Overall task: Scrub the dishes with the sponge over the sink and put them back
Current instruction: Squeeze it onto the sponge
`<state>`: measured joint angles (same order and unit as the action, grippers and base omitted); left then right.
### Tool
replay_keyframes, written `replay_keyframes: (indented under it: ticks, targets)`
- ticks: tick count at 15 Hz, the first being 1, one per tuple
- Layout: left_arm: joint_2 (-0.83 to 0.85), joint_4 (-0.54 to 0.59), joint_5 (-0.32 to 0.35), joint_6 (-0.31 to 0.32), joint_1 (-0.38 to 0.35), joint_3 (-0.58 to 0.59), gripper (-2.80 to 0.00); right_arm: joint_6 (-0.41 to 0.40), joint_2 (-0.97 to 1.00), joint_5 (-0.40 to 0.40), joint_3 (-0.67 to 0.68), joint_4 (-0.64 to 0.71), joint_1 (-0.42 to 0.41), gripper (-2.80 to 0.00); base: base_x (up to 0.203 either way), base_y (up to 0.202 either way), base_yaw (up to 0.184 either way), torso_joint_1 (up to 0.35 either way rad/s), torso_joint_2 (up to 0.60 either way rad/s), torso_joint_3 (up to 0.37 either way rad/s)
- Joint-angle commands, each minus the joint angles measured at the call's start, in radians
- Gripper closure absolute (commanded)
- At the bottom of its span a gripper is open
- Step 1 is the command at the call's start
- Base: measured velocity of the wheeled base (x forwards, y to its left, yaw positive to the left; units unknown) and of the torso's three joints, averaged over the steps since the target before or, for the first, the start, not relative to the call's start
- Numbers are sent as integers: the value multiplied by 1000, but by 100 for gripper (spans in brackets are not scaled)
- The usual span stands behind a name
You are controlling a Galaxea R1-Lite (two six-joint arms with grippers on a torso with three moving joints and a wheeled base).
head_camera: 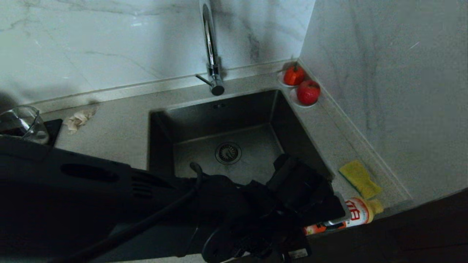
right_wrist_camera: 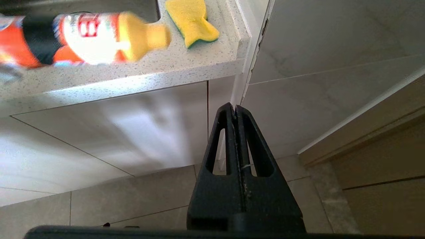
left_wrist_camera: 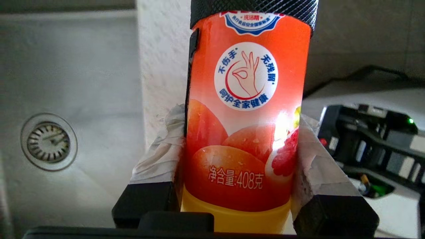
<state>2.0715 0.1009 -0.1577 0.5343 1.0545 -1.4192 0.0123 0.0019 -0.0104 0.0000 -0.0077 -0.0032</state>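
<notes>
My left gripper is shut on an orange dish-soap bottle, its taped fingers pressing both sides of the body. In the head view the bottle lies sideways in that gripper over the counter's front right corner, yellow cap toward the yellow sponge. The sponge lies flat on the counter to the right of the dark sink. The sink holds nothing; its drain shows. The dishes are on the counter. My right gripper hangs shut and empty in front of the counter edge.
A chrome tap rises behind the sink. Two saucers with red fruit sit at the back right corner. A glass pot and a beige cloth wad are on the left counter. Marble walls close the back and right.
</notes>
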Motion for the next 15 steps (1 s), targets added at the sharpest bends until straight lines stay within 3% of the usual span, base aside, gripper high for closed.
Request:
replay_keyframes:
  ticks: [1, 15]
  targets:
    - [36, 4, -2, 3, -10, -48, 0, 0, 0, 0, 0, 0, 0, 0, 0, 0, 0, 0, 0, 0]
    - [115, 38, -13, 6, -73, -254, 0, 0, 0, 1, 0, 0, 0, 0, 0, 0, 0, 0, 0, 0]
